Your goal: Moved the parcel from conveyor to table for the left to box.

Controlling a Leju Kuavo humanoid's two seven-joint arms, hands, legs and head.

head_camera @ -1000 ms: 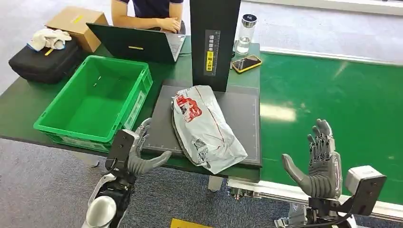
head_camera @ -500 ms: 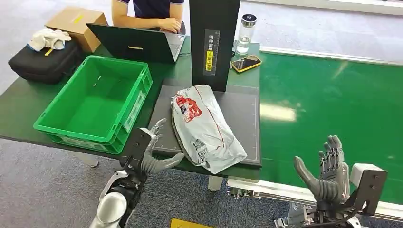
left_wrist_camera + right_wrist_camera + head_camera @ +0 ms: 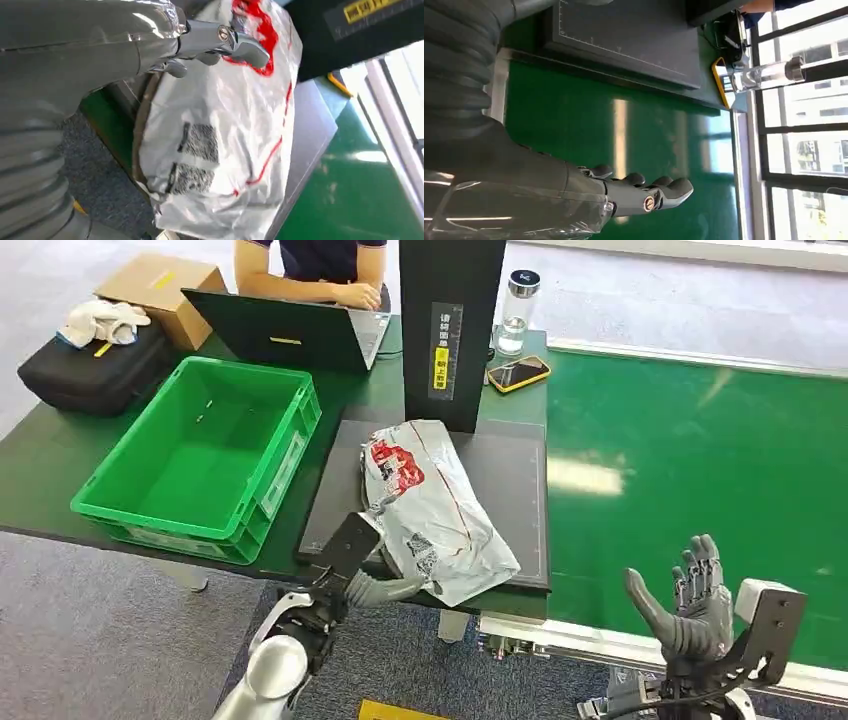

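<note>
Your left hand [image 3: 375, 585] has its fingers spread and empty, its thumb just at the near end of the parcel [image 3: 432, 508]. The parcel lies on the dark mat [image 3: 510, 480], long axis running away from you. Your right hand [image 3: 690, 615] hovers open, well apart, over the conveyor [image 3: 700, 450].

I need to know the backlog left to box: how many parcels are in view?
1. A single grey plastic parcel lies on the dark mat on the table, with the left hand at its near edge. The green crate holds no parcel, and the conveyor carries none.
</note>
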